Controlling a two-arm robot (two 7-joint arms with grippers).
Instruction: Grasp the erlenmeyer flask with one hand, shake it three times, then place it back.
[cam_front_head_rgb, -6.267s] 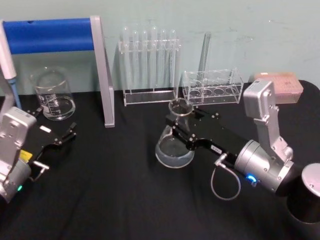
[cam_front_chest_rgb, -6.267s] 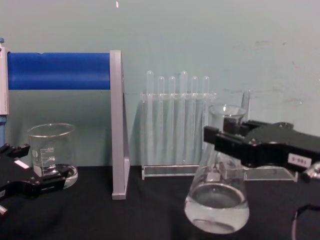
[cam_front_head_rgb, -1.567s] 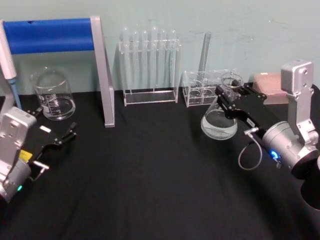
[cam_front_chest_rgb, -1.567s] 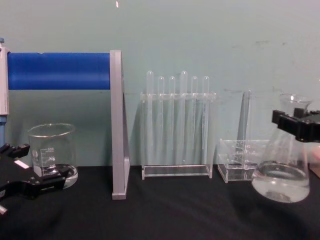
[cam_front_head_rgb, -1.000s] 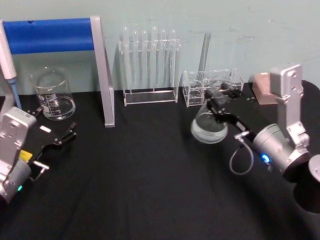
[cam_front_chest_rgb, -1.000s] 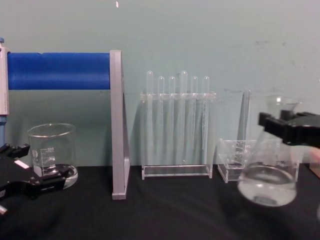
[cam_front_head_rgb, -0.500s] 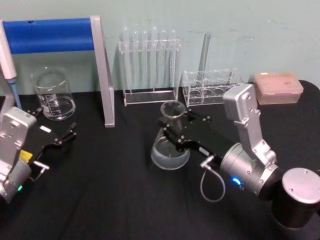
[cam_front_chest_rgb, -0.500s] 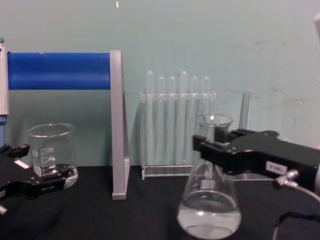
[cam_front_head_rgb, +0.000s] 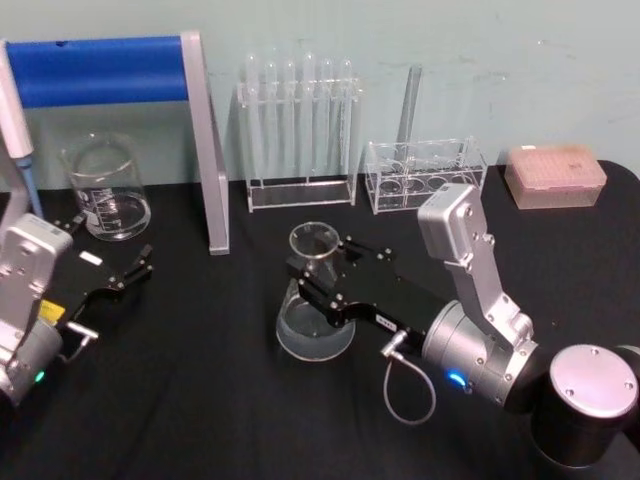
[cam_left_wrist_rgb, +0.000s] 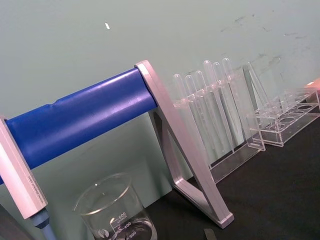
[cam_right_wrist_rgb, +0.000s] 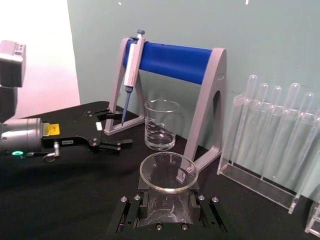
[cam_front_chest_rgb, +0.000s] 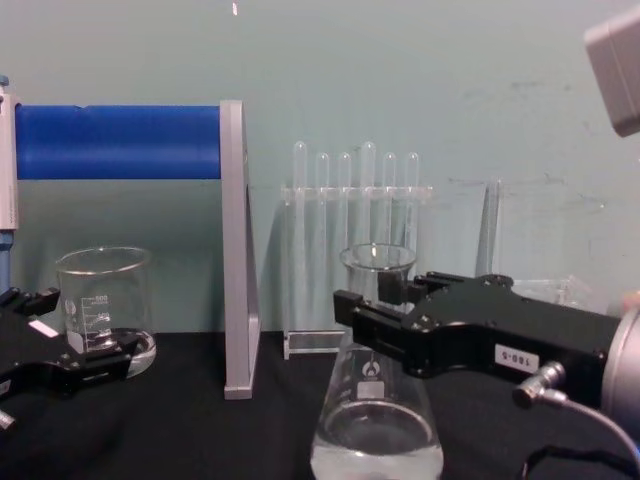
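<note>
- Near the middle of the black counter (cam_front_head_rgb: 200, 400), the erlenmeyer flask (cam_front_head_rgb: 315, 318) stands upright in front of the tall test tube rack (cam_front_head_rgb: 300, 130), well apart from it.
- The right gripper (cam_front_head_rgb: 322, 268) reaches in from the right, and its black fingers (cam_front_head_rgb: 300, 287) are closed around the flask's narrow neck, one on each side, just below the flared rim.
- In the chest view a little clear liquid sits in the flask's wide base (cam_front_chest_rgb: 378, 445). Its bottom edge is cut off there, so whether it touches the counter cannot be told.
- The right wrist view looks down on the round open mouth of the flask (cam_right_wrist_rgb: 168, 172) between the two fingers (cam_right_wrist_rgb: 131, 211).
- The left gripper (cam_front_head_rgb: 105, 250) lies low at the counter's left side, its fingers spread apart and empty, just in front of the glass beaker (cam_front_head_rgb: 105, 190).
- Behind the beaker is a pipette stand (cam_front_head_rgb: 100, 70) with a blue bar.
- A low clear rack (cam_front_head_rgb: 425, 175) and a pink tip box (cam_front_head_rgb: 555, 175) are at the back right.
</note>
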